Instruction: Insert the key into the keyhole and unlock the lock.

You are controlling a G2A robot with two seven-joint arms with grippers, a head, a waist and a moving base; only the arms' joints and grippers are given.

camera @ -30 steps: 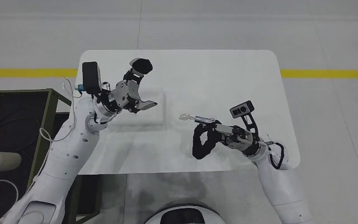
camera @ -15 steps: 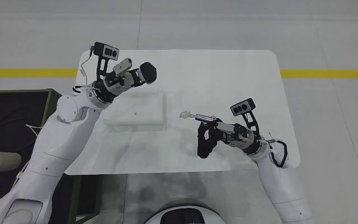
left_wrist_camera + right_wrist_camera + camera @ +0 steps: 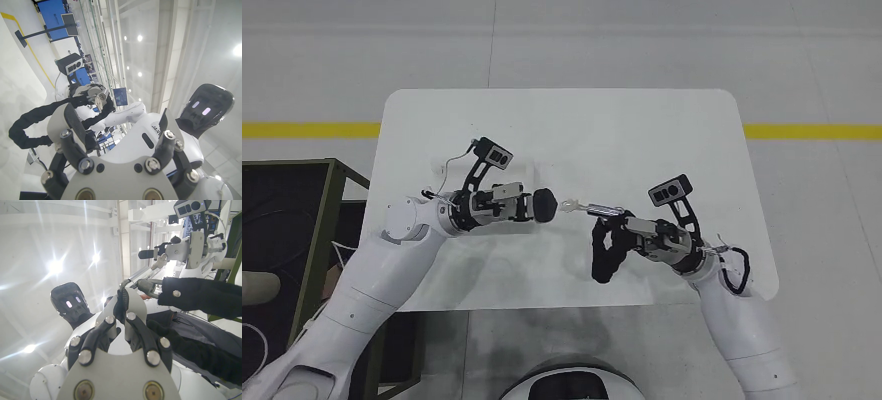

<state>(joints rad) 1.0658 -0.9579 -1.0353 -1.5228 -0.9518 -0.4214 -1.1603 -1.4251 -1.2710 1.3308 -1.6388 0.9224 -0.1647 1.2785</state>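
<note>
- top view: white table (image 3: 642, 120), both arms meet roughly mid-table, a bit toward the 6 o'clock edge
- R gripper (image 3: 618, 221) comes in from approx 4 o'clock, fingers pinched tight on the lock (image 3: 606, 212), a grey metal cylinder w/ a black loop (image 3: 600, 255) attached. the loop curls off toward 6 o'clock from the gripper
- R wrist view backs that up: the two pads are pressed together w/ a bit of grey metal poking out past them, cylinder just beside
- key (image 3: 572, 208) sticks out from the lock end toward 9 o'clock. can't tell if the blade is actually seated in the keyhole or just sits alongside, too small to see
- L gripper (image 3: 538, 205) sits at 9 o'clock of the key, pointing toward 3 o'clock, its black fingertip just beside the key head. touching or not? can't say
- L wrist view: its fingers (image 3: 72, 117) are spread wide apart, gripping nothing. the key & cylinder show out beyond the ribbed black pad, not between the jaws
- so the lock + key are held up in the R gripper, approx table centre, w/ the L gripper right next to the key end
- other stuff: dark cart (image 3: 287, 210) w/ olive frame off the table's 9 o'clock side, yellow floor line (image 3: 812, 130) running 9-to-3 under the far half of the table
</note>
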